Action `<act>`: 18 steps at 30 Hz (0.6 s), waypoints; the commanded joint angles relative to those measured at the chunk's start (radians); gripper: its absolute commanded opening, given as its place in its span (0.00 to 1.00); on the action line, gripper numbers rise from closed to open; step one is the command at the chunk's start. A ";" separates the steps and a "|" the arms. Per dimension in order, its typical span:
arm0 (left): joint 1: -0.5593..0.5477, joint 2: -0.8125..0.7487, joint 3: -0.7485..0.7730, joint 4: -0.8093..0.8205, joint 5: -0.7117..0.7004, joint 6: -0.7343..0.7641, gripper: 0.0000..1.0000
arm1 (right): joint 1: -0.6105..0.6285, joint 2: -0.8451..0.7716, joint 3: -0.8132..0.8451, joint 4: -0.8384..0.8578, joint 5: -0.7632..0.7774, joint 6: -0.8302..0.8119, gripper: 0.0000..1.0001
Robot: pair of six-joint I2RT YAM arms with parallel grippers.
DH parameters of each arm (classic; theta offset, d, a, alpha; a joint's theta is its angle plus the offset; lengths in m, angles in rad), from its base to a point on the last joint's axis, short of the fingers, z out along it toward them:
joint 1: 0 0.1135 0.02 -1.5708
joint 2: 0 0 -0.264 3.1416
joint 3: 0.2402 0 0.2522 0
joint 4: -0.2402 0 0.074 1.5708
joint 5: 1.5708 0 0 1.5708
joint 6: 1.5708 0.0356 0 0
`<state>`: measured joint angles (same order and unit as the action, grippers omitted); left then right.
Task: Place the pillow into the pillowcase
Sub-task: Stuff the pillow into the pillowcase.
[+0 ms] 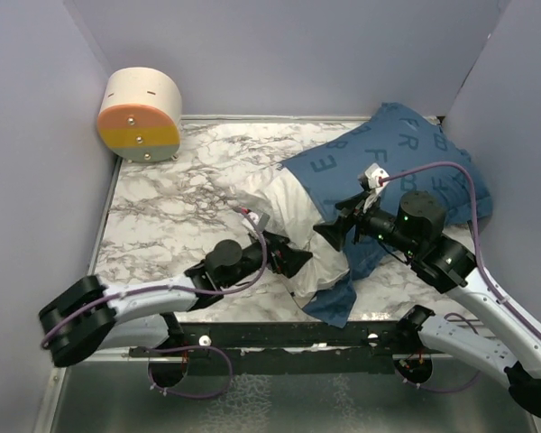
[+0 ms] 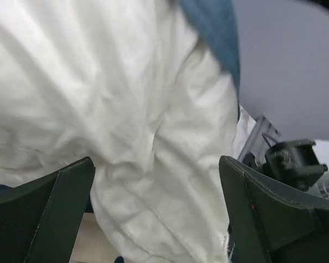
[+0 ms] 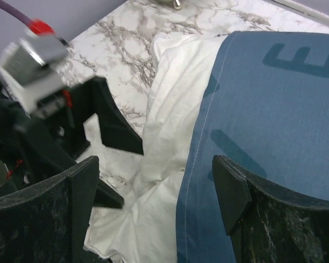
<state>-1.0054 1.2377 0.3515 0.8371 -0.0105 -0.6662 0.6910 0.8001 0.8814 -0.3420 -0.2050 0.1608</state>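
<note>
The white pillow lies on the marble table, its far part inside the dark blue lettered pillowcase and its near end sticking out. My left gripper stands open at that bare end. In the left wrist view the pillow bulges between the wide-apart fingers of the left gripper, with a strip of pillowcase above. My right gripper is open over the pillowcase's hem. The right wrist view shows the pillowcase, the pillow and the right gripper holding nothing.
A cream drum-shaped thing with an orange and yellow face stands at the back left corner. Grey walls close in the marble table on three sides. A black rail runs along the near edge.
</note>
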 commanded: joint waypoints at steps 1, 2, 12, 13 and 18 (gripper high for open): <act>0.001 -0.279 0.057 -0.543 -0.238 0.179 0.99 | 0.001 -0.019 0.019 0.035 0.049 -0.010 0.83; 0.007 -0.346 0.060 -0.602 -0.250 0.179 0.99 | 0.001 -0.010 0.032 0.032 0.061 -0.018 0.83; 0.226 -0.554 0.134 -0.759 0.027 -0.022 0.97 | 0.002 0.391 0.393 -0.111 0.186 -0.124 0.83; 0.229 -0.486 0.169 -0.758 0.045 -0.025 0.98 | 0.002 0.436 0.434 -0.135 0.205 -0.130 0.83; 0.363 -0.220 0.249 -0.620 0.191 -0.061 0.99 | 0.006 0.609 0.577 -0.229 0.312 -0.153 0.82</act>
<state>-0.7498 0.8787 0.5697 0.1490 -0.0120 -0.6613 0.6922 1.3125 1.3594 -0.4454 -0.0189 0.0479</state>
